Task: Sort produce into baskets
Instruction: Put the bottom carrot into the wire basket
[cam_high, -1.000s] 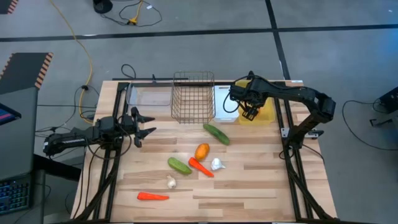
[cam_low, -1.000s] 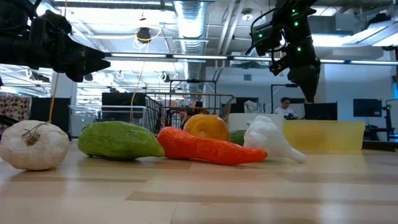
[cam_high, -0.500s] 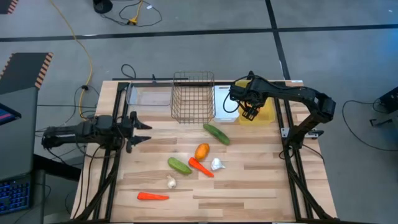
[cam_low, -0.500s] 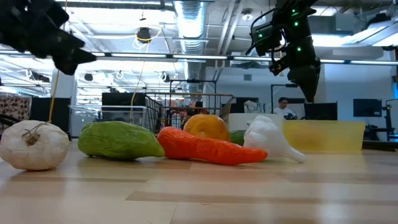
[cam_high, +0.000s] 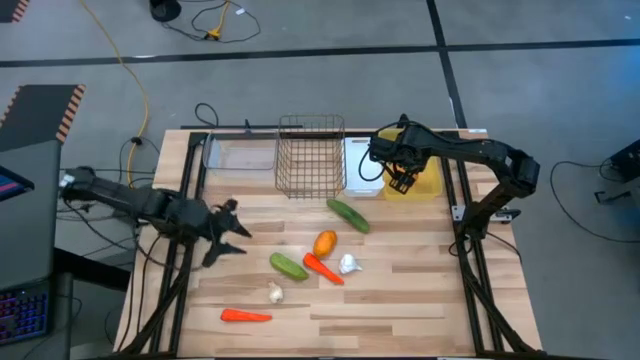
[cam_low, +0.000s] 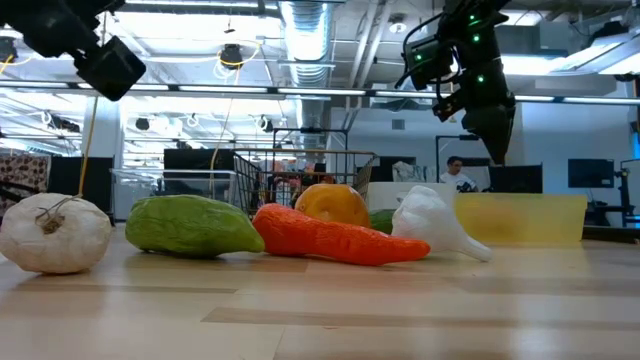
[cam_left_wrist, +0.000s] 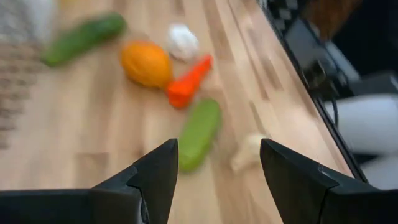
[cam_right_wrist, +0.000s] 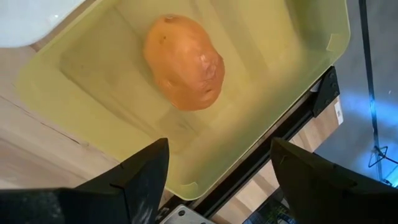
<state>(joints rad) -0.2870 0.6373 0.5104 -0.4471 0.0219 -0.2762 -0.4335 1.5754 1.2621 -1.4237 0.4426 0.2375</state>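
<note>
Overhead, the right gripper (cam_high: 401, 180) hangs with its fingers spread wide and empty above the yellow bin (cam_high: 428, 184), and directly below it in the right wrist view an orange (cam_right_wrist: 184, 61) lies on the floor of that yellow bin (cam_right_wrist: 273, 93). Beside this gripper, toward the table's middle, sit the white bin (cam_high: 360, 160), then the taller wire-mesh basket (cam_high: 311, 155), then the clear plastic tray (cam_high: 240, 153) farthest off. The left gripper (cam_high: 228, 232) is out over the left part of the table, its fingers apart and holding nothing. Ahead of it, nearest first, lie a green cucumber (cam_high: 288, 265) and a white garlic bulb (cam_high: 275, 292); beyond the cucumber come an orange-red carrot (cam_high: 322, 268), the second orange (cam_high: 324, 243) and another garlic bulb (cam_high: 349, 264), clustered close together. The second cucumber (cam_high: 348, 214) lies apart, between that cluster and the baskets. The other carrot (cam_high: 245, 316) lies alone near the front edge.
</note>
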